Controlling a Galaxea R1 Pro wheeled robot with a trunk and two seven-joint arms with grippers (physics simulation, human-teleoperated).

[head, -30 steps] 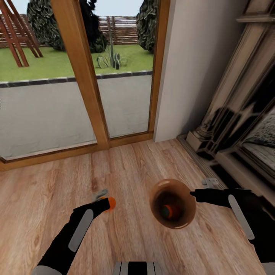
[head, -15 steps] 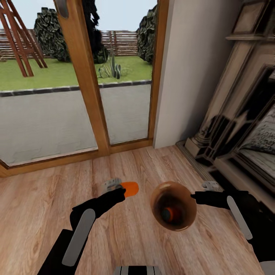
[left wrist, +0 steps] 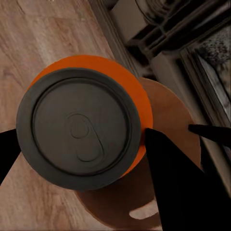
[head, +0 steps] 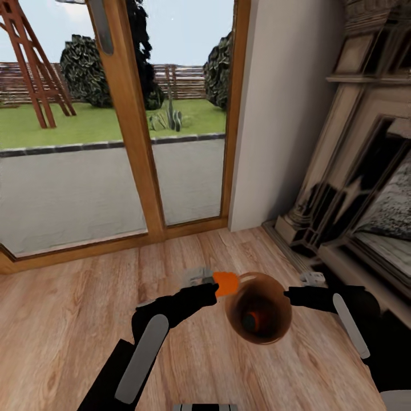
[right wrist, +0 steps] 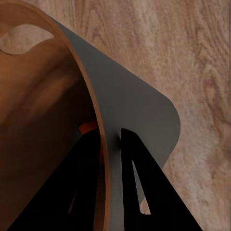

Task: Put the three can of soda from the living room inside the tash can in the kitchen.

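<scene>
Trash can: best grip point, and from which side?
Pinch the trash can at its thin rim, from its right, as the right gripper does now: one finger inside the copper wall, one outside. The tapered body looks too wide to span. The left gripper holds an orange can at the opposite edge.

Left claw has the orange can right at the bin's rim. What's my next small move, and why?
Probably ease the left claw a little farther over the trash can, then release. The orange can sits only at the rim; the right claw pinches the bin's wall, steadying it.
</scene>
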